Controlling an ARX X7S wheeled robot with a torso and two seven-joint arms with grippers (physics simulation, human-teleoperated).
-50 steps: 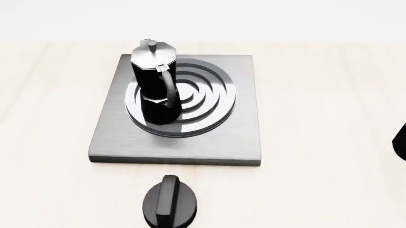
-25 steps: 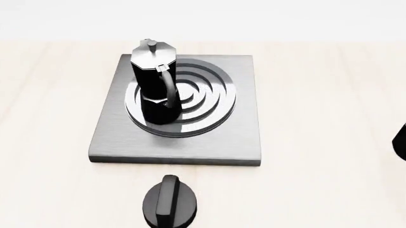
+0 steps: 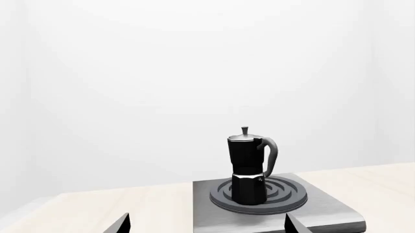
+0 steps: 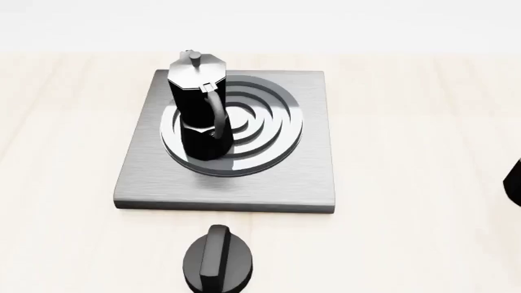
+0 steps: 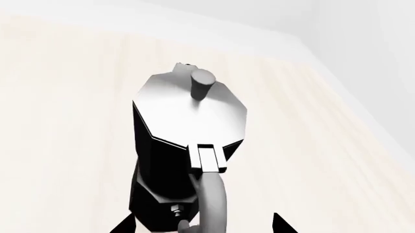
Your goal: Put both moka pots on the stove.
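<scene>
One moka pot (image 4: 197,110) stands upright on the left part of the ring burner of the stove (image 4: 309,177). The left wrist view shows this moka pot (image 3: 249,167) on the stove (image 3: 331,213) from the side. My left gripper (image 3: 207,227) is open, some way back from the stove, with nothing between its fingertips. The other moka pot (image 5: 184,145) stands on the pale wooden table, seen from above in the right wrist view. My right gripper (image 5: 202,226) is open, and the pot's curved handle (image 5: 211,199) reaches in between its spread fingertips. Neither arm shows in the head view.
A short black round knob (image 4: 216,261) sits on the table in front of the stove. A dark shape (image 4: 514,180) cuts into the head view's right edge; what it is I cannot tell. The tabletop (image 4: 423,122) is pale wood, with a white wall behind.
</scene>
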